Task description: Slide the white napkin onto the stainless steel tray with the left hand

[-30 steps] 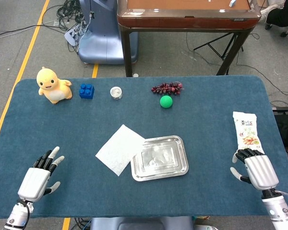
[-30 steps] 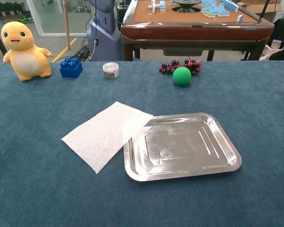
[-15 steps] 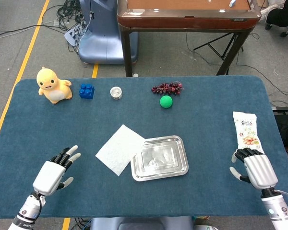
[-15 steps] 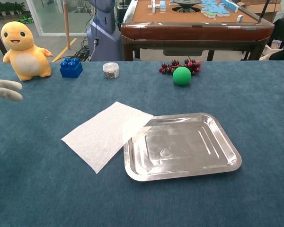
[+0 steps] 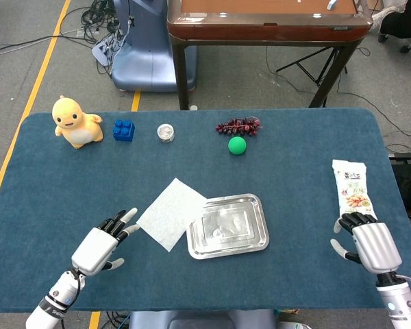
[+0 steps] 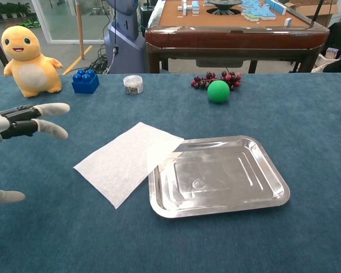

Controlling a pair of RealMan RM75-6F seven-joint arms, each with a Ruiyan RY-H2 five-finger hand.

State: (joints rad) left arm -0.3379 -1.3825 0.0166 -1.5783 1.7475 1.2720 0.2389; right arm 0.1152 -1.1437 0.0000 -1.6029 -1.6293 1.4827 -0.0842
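The white napkin (image 5: 170, 212) (image 6: 128, 160) lies flat on the blue table, its right corner overlapping the rim of the stainless steel tray (image 5: 259, 238) (image 6: 275, 196). My left hand (image 5: 103, 245) (image 6: 24, 121) hovers just left of the napkin, fingers apart and pointing toward it, holding nothing. My right hand (image 5: 371, 243) hovers near the table's right edge with its fingers curled in and nothing in them; the chest view does not show it.
A yellow plush toy (image 5: 74, 121), blue brick (image 5: 123, 129), small jar (image 5: 166, 132), dark grapes (image 5: 238, 126) and green ball (image 5: 237, 145) line the far side. A snack packet (image 5: 352, 187) lies just ahead of the right hand.
My left hand has moved right and forward toward the napkin, entering the chest view. The right hand, napkin and tray have not moved.
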